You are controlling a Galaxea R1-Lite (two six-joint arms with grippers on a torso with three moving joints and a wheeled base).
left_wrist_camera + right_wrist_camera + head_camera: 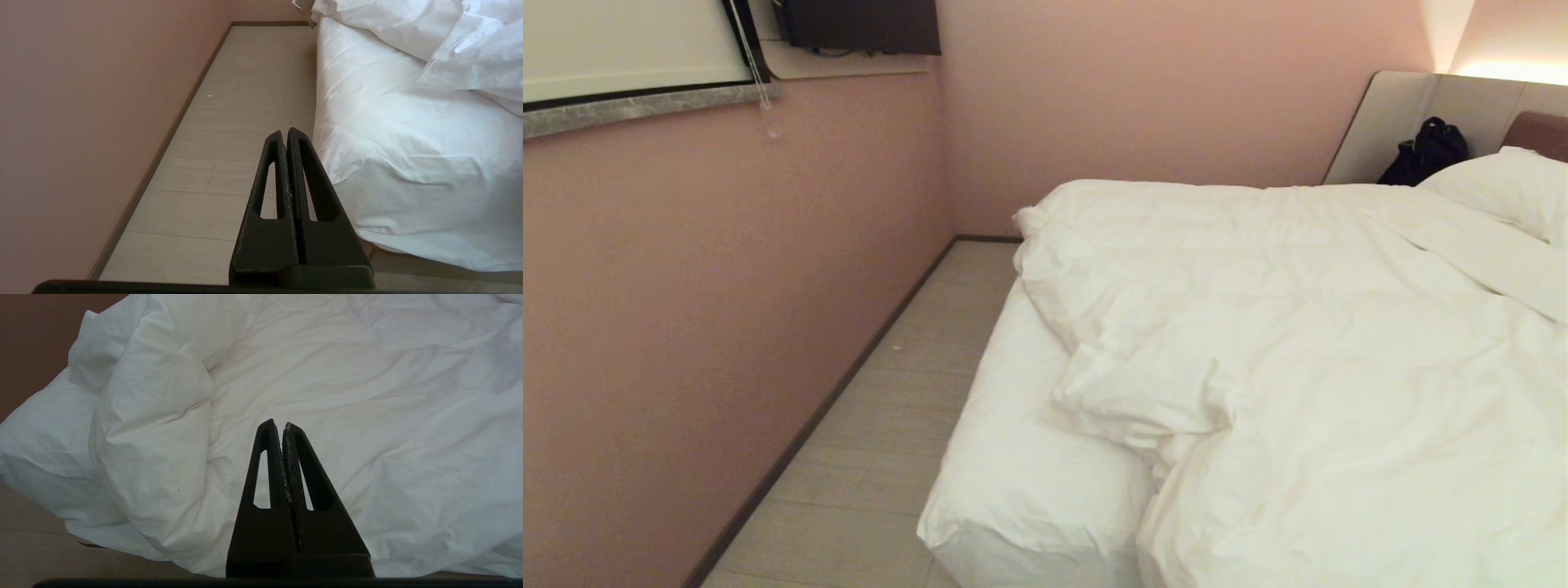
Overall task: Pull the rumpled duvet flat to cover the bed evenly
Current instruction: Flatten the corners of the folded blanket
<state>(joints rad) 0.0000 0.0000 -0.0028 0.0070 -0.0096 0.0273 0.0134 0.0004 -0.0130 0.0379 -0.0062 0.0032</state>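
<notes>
**Operator:** Report the position of the duvet (1307, 343).

**Inspector:** The duvet lies rumpled on the bed (1013, 482). It covers most of the mattress toward the headboard side. At the near left corner it is bunched and folded back on itself, so a strip of the fitted sheet (1021, 384) is exposed along the left edge and at the foot corner. On the near right the duvet hangs over the edge of the mattress.

**Operator:** Report the state of each tool.

**Inspector:** Left tool (284, 132): both fingers pressed together, nothing between them. In the left wrist view it sits over the floor (229, 134), beside the exposed sheet corner, not touching the bed. Right tool (278, 425): fingers likewise pressed together and empty. In the right wrist view it points at the duvet surface; contact with the fabric cannot be confirmed. Neither arm appears in the head view.

**Operator:** List the surroundings.

**Inspector:** 1 pillow (1511, 188) rests at the head end, far right. A black bag (1425, 151) sits against the beige panel (1388, 114) behind the bed. A pink wall (727, 269) runs along the left, with a narrow strip of floor between it and the bed.
</notes>
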